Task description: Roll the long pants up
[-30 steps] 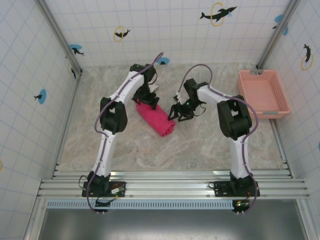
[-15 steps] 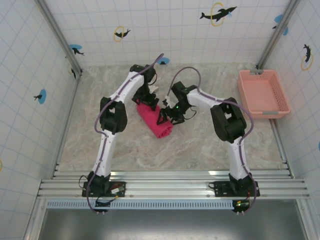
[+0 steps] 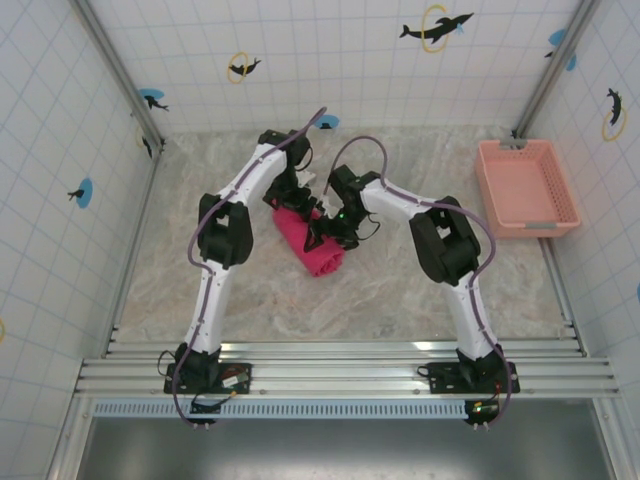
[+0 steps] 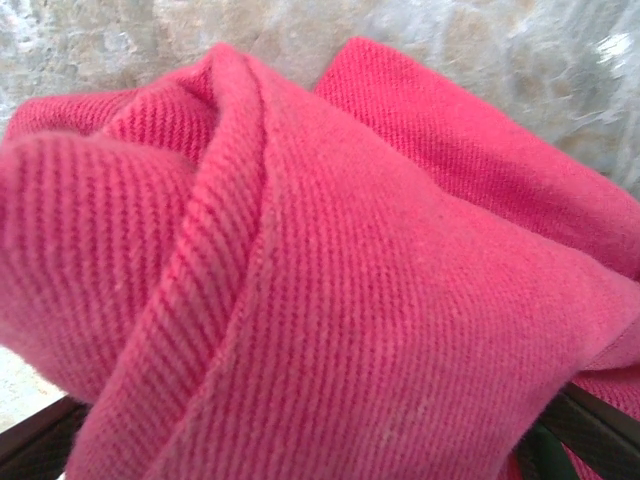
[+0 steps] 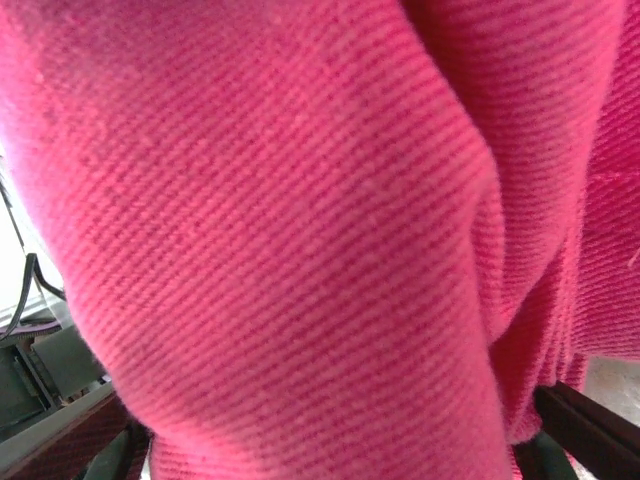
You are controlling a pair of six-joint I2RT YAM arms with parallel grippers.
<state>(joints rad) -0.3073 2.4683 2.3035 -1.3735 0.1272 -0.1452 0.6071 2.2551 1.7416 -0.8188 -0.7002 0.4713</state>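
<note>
Bunched long pants (image 4: pixel 330 300) lie folded on the marbled table (image 4: pixel 480 40).

I see a pale pink plastic basket (image 3: pixel 527 187) at the right side, on a table top (image 3: pixel 400 290) like swirly stone, white tile walls (image 3: pixel 330 60) all around, dolphin stickers (image 3: pixel 436 28) on them, shiny metal rails (image 3: pixel 340 375) along the near edge

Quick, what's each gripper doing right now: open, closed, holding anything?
Left gripper: open, jaws wide around the rolled long pants.
Right gripper: open, jaws wide against the long pants; no clamp visible.
</note>
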